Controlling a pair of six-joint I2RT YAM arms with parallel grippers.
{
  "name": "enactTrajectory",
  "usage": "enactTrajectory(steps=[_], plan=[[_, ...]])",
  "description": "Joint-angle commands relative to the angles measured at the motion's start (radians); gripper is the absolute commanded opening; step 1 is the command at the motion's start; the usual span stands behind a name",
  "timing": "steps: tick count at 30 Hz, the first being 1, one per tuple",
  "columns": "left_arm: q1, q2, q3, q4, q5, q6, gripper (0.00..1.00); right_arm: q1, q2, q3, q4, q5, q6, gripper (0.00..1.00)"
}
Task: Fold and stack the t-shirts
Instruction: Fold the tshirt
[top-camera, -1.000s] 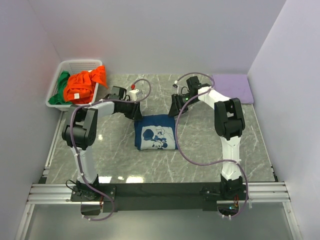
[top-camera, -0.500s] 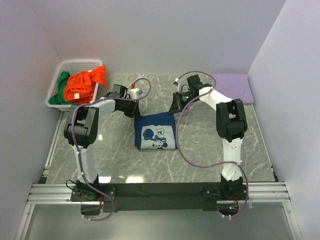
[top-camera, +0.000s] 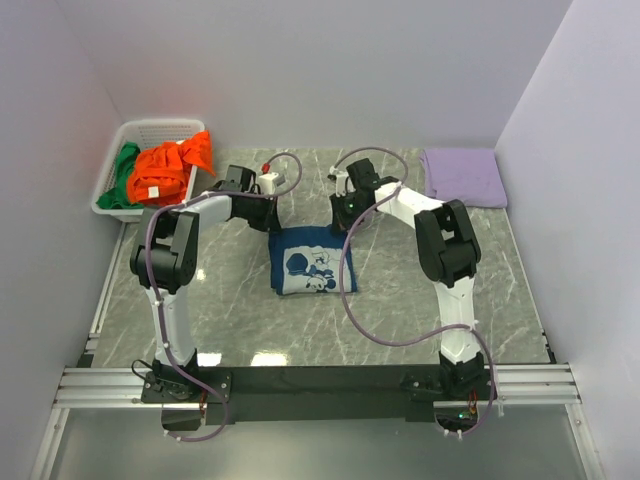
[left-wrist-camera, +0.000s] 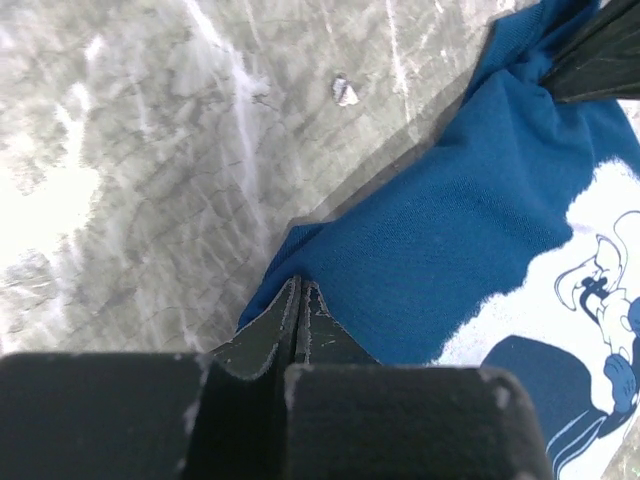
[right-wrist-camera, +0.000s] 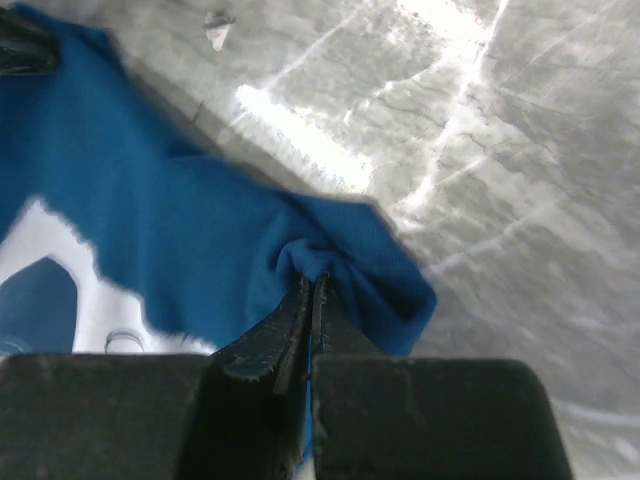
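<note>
Navy t-shirt (top-camera: 312, 265) lies folded as a near-square packet at the middle of the worktop (top-camera: 220, 320), white print facing up. Left fingers (left-wrist-camera: 298, 295) are fully closed, pinching the cloth at the packet's far-left corner. Right fingers (right-wrist-camera: 312, 290) are likewise fully closed on a small bunched tuck of navy cloth at the far-right corner. The gripped edge runs left to right between the two pairs of fingers, roughly parallel to the worktop's far edge. All the rest of the shirt lies on the near side of both grips, towards the arm bases. Judgement: this far edge only needs to be straightened by both arms and let go, with no further fold over the print. Neither arm is nearer; each has its own corner. Orange t-shirt (top-camera: 165, 170) and green t-shirt (top-camera: 125, 165) sit heaped in the basket (top-camera: 160, 122) at the far-left corner, not yet folded. A purple cloth (top-camera: 462, 175) lies flat at the far-right corner.
</note>
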Motion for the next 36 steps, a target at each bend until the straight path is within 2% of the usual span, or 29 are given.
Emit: enactTrajectory(steps=[1, 5, 8, 9, 12, 13, 14, 17, 18, 20, 22, 25, 27, 30, 36], plan=[[0.026, -0.004, 0.006, 0.015, -0.095, -0.005, 0.01, 0.011, 0.022, 0.045, 0.038, 0.179, 0.039, 0.00], [0.054, -0.021, 0.009, 0.028, -0.106, 0.006, 0.01, 0.012, -0.012, 0.050, 0.032, 0.237, 0.047, 0.00], [0.098, -0.041, 0.018, 0.058, -0.035, -0.008, 0.12, 0.012, -0.069, 0.036, 0.046, 0.249, 0.062, 0.00], [0.106, -0.048, 0.027, 0.055, -0.006, -0.009, 0.19, 0.008, -0.082, 0.036, 0.046, 0.250, 0.075, 0.04], [0.133, -0.106, 0.034, 0.081, 0.063, -0.023, 0.32, 0.004, -0.136, 0.048, 0.037, 0.247, 0.096, 0.40], [0.141, -0.131, 0.023, 0.101, 0.072, -0.043, 0.34, 0.001, -0.150, 0.056, 0.031, 0.252, 0.101, 0.56], [0.144, -0.157, 0.012, 0.117, 0.087, -0.047, 0.36, -0.004, -0.185, 0.056, 0.031, 0.250, 0.102, 0.57], [0.144, -0.252, -0.052, 0.182, 0.175, -0.181, 0.36, -0.030, -0.268, 0.004, 0.081, 0.165, 0.119, 0.55], [0.143, -0.292, -0.110, 0.257, 0.201, -0.228, 0.34, -0.038, -0.283, -0.016, 0.102, 0.038, 0.131, 0.50], [0.131, -0.315, -0.172, 0.346, 0.252, -0.380, 0.35, -0.041, -0.290, -0.059, 0.138, -0.062, 0.163, 0.47], [0.103, -0.306, -0.232, 0.426, 0.281, -0.507, 0.35, -0.039, -0.262, -0.080, 0.162, -0.253, 0.237, 0.41], [0.059, -0.240, -0.273, 0.495, 0.307, -0.613, 0.34, -0.027, -0.184, -0.131, 0.259, -0.418, 0.363, 0.33], [0.042, -0.181, -0.289, 0.512, 0.305, -0.641, 0.34, -0.016, -0.124, -0.148, 0.323, -0.446, 0.407, 0.32], [0.032, -0.087, -0.289, 0.510, 0.298, -0.676, 0.33, -0.018, -0.028, -0.125, 0.308, -0.425, 0.418, 0.32], [0.068, 0.101, -0.125, 0.413, 0.244, -0.609, 0.30, -0.071, 0.109, -0.071, 0.298, -0.320, 0.447, 0.31]])
